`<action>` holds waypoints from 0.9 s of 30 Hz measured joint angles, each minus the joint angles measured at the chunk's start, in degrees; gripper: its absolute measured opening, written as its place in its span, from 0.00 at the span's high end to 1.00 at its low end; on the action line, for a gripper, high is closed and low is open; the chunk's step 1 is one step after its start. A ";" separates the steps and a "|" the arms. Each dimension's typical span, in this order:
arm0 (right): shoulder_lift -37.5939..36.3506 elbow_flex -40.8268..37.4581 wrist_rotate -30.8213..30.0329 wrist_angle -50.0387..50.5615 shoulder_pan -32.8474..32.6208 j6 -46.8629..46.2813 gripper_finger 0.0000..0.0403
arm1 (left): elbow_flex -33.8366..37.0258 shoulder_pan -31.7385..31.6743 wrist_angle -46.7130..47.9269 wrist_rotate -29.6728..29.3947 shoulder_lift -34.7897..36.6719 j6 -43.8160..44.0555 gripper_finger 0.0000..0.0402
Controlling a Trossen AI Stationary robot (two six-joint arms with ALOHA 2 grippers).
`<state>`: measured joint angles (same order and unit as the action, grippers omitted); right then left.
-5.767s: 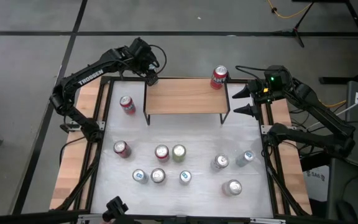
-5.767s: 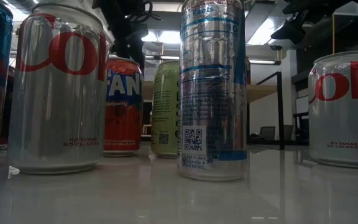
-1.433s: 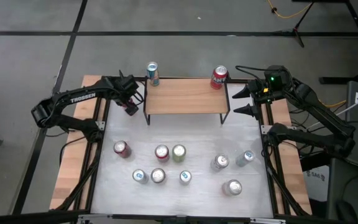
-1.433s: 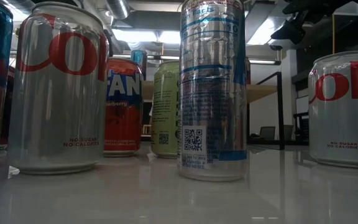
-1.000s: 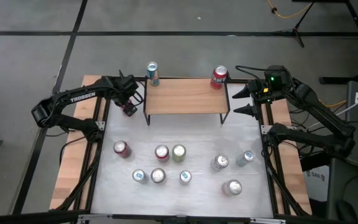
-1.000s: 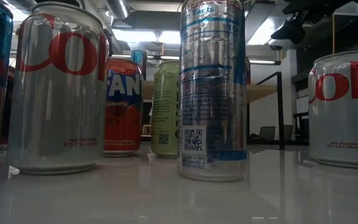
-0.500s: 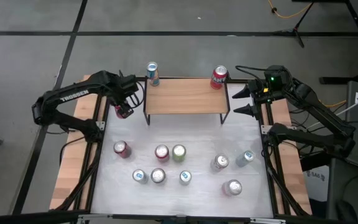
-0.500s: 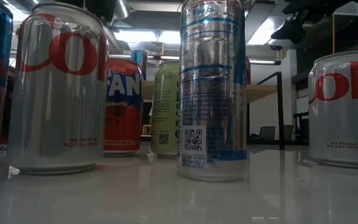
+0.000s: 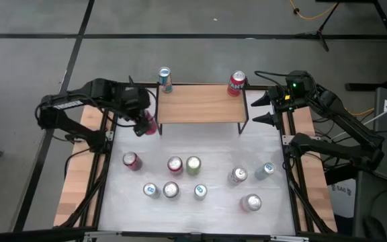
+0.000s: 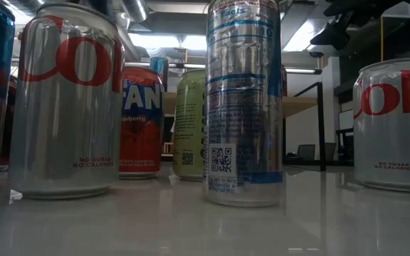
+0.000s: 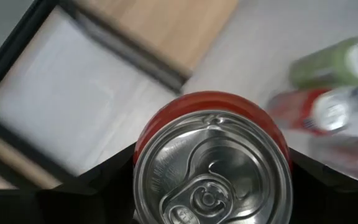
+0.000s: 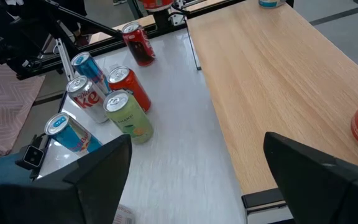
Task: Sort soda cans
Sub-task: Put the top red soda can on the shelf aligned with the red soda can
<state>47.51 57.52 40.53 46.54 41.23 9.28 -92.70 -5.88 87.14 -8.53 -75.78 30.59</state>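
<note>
A red can is clamped in the left pincer beside the wooden shelf; collision risks dropping it. The right pincer is held wide open, empty.

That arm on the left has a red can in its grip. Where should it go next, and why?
Probably up and over to the wooden shelf. The left tool holds a red can beside the shelf's left end, and another red can already stands at its far right corner, so setting it there would group the reds.

2 cans on shelf, others below
</note>
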 joint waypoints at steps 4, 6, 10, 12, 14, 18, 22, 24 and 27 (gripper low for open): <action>0.00 0.00 -0.02 -0.01 0.00 0.00 0.12 | -6.47 2.83 -2.61 -0.83 -6.17 -2.07 0.31; 0.00 0.00 0.00 -0.02 0.00 0.00 0.12 | -10.39 3.13 -2.96 -0.83 -10.43 -4.96 0.31; 0.02 0.00 0.00 -0.03 0.00 0.00 0.12 | -19.50 2.37 -3.97 -1.01 -19.45 -12.78 0.31; 0.02 0.00 0.00 -0.02 0.00 0.00 0.12 | -24.06 1.57 -4.02 -0.99 -23.68 -17.09 0.31; 0.02 0.00 0.00 -0.02 0.00 0.00 0.12 | -28.57 0.43 -4.07 -0.99 -27.77 -21.07 0.31; 0.02 0.00 0.00 -0.02 0.00 0.00 0.12 | -36.21 -2.33 -4.30 -0.21 -34.66 -27.73 0.31; 0.02 0.00 0.00 -0.02 0.00 0.00 0.12 | -41.09 -5.21 -4.36 0.84 -39.68 -32.50 0.31; 0.02 0.00 0.00 -0.02 0.00 0.01 0.12 | -41.88 -6.65 -4.38 0.94 -41.20 -34.20 0.31; 0.02 0.00 0.00 -0.02 0.00 0.00 0.12 | -42.06 -8.59 -4.11 0.85 -42.71 -35.69 0.31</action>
<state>47.53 57.52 40.53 46.52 41.23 9.28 -134.76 -14.47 83.04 -7.68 -118.49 -5.10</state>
